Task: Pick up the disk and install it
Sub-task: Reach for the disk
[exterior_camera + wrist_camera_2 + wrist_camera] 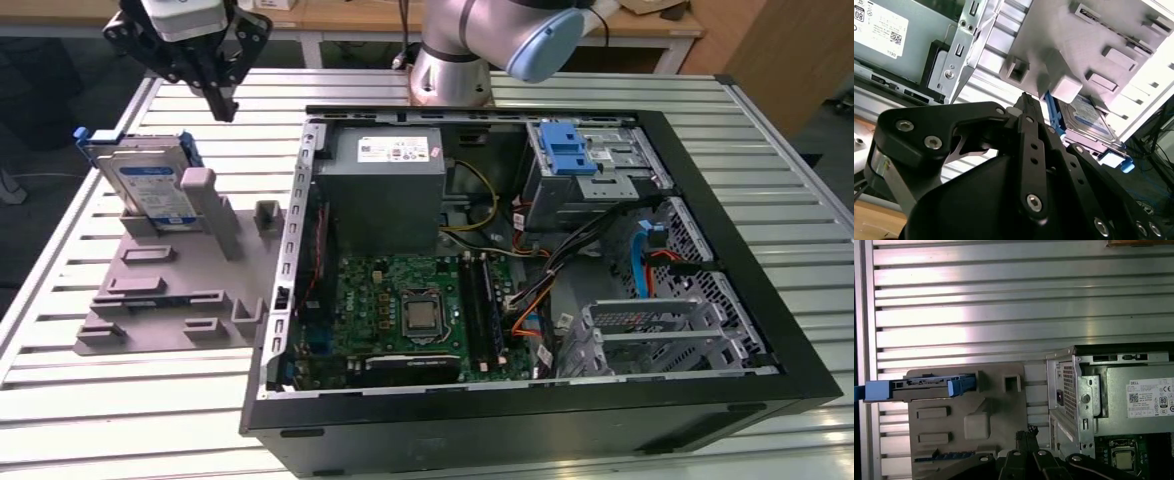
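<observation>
- Silver, blue-framed disk [144, 185] stands on edge, slotted into the grey holder [160, 300].
- Gripper [223, 105] hovers above the holder, jaws pinched together, empty.
- Treat the disk as stiff, dense and shock-sensitive. Grip its blue-framed edges, not the label face.

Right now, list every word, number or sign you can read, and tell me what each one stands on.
White sticker on the big grey power-supply box: "DELL", a CE mark and an "80" logo; fine print too small to read reliably.
Blue-and-white label on the flat silver disk in its blue carrier frame: blurred, unreadable.
Green motherboard: markings too small.
</observation>
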### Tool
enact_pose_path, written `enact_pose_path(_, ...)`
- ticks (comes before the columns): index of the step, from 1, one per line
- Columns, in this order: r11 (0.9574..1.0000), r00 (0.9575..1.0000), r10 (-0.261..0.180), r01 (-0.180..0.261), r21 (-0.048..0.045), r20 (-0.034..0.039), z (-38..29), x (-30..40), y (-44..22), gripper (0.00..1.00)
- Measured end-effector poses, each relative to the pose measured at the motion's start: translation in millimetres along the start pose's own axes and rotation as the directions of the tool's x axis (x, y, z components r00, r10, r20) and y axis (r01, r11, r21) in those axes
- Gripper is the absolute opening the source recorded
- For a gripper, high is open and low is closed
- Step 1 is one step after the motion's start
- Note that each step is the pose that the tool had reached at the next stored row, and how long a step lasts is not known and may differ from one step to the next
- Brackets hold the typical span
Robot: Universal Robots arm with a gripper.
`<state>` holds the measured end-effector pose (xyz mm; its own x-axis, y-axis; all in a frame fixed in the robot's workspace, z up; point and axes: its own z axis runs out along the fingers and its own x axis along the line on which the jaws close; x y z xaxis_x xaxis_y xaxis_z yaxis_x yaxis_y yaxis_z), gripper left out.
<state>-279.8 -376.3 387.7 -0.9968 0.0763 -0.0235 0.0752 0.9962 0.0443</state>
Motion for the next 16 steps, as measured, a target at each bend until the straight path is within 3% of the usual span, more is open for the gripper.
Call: enact_pose_path(16,1.0,1.0,0.0,0.0,0.0,0.0,0.3,13.0,-0.7,0.11)
